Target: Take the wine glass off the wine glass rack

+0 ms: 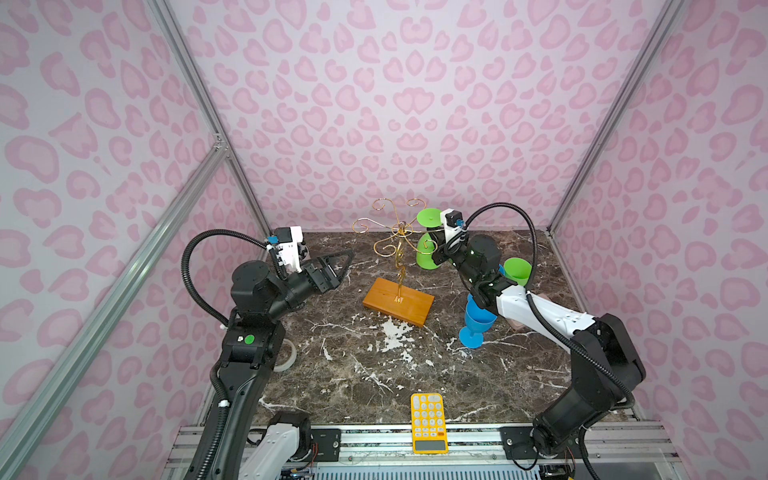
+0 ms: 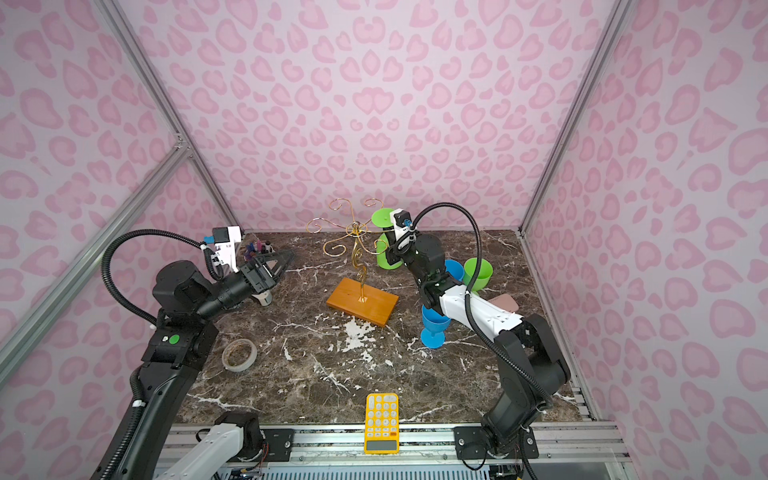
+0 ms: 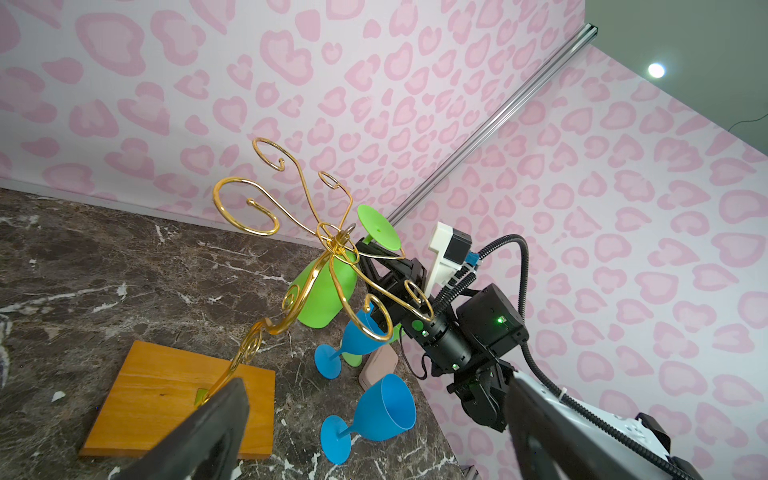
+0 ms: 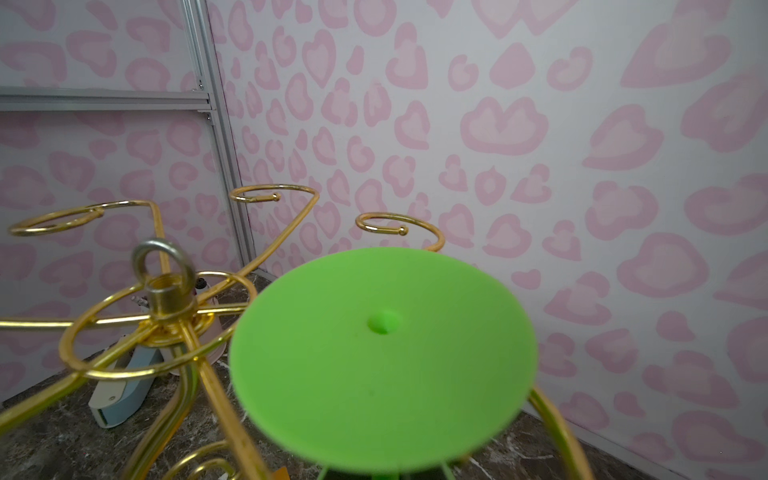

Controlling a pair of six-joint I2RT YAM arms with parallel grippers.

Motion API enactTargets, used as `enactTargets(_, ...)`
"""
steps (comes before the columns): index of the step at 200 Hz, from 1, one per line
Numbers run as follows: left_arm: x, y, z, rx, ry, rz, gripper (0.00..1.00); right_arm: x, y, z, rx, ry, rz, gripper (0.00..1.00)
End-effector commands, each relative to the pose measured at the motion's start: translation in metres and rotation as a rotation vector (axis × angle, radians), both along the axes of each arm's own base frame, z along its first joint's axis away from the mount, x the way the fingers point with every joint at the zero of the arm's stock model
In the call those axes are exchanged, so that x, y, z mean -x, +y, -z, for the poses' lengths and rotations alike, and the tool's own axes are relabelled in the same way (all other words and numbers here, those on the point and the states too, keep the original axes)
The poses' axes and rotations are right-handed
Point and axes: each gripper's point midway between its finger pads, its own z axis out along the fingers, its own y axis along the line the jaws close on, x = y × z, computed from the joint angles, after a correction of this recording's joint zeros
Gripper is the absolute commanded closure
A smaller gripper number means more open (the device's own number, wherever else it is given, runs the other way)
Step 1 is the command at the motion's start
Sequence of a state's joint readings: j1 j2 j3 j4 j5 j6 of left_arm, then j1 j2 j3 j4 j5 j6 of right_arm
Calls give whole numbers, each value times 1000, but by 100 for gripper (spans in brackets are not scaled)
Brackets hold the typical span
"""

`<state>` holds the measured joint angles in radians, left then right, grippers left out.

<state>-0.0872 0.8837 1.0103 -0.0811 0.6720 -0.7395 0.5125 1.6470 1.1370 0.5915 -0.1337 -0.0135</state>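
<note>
The marble bench (image 1: pixel 374 374) carries the wine glass rack (image 1: pixel 390 301), upright at its middle. A green wine glass (image 1: pixel 424 253) sits inverted just beside the rack's hub, its stem clamped in the right claw (image 1: pixel 433 235). The left claw (image 1: pixel 343 266) hovers left of the rack, jaws apart.

The wine glass rack (image 4: pixel 170 297) is thin metal wire with a polished, highly reflective gold finish. Its wooden base (image 1: pixel 386 301) is orange-brown and smooth, with a satin varnish and visible grain. The green wine glass (image 4: pixel 382 357) is matt plastic, faintly grainy on the foot. The blue glasses (image 3: pixel 386 409) are smooth plastic with a slight sheen. The bench (image 1: pixel 365 374) has a dark marble-look surface, chipped white in patches.
</note>
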Motion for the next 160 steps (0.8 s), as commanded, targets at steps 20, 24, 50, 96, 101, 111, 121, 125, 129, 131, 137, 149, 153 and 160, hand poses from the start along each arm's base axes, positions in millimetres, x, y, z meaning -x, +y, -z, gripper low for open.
enactTargets(20, 4, 1, -8, -4, -31, -4, 2, -5, -4, 24, 86, 57, 28, 100)
enactTargets(24, 4, 1, -8, -4, -33, -4, 2, -5, -3, 25, 93, 55, 28, 100)
enactTargets(50, 5, 1, -8, -5, -32, -4, 2, -1, 0, 25, 122, 45, 28, 100)
enactTargets(96, 3, 1, -7, -4, -30, -4, 2, 7, 2, 17, 103, 34, -4, 100)
enactTargets(101, 4, 1, -8, -4, -30, -4, 2, 9, 3, 16, 100, 34, -9, 100)
enactTargets(111, 4, 1, -9, -3, -33, -5, 2, 9, 4, 16, 95, 38, -12, 100)
enactTargets(121, 5, 1, -9, -3, -35, -5, 2, 10, 4, 16, 91, 39, -19, 100)
enactTargets(125, 5, 1, -9, -4, -35, -4, 2, 11, 6, 18, 91, 43, -23, 100)
enactTargets(129, 5, 1, -9, -4, -36, -4, 2, 11, 6, 16, 85, 42, -24, 100)
enactTargets(131, 5, 1, -9, -3, -35, -4, 2, 11, 6, 16, 84, 43, -25, 100)
enactTargets(137, 5, 1, -9, -4, -35, -5, 2, 12, 6, 17, 80, 46, -29, 100)
enactTargets(149, 6, 1, -10, -4, -39, -6, 2, 13, 7, 17, 77, 50, -34, 100)
enactTargets(153, 6, 1, -10, -4, -38, -7, 2, 14, 7, 17, 76, 52, -36, 100)
enactTargets(160, 6, 1, -11, -4, -41, -5, 2, 14, 7, 18, 77, 55, -35, 100)
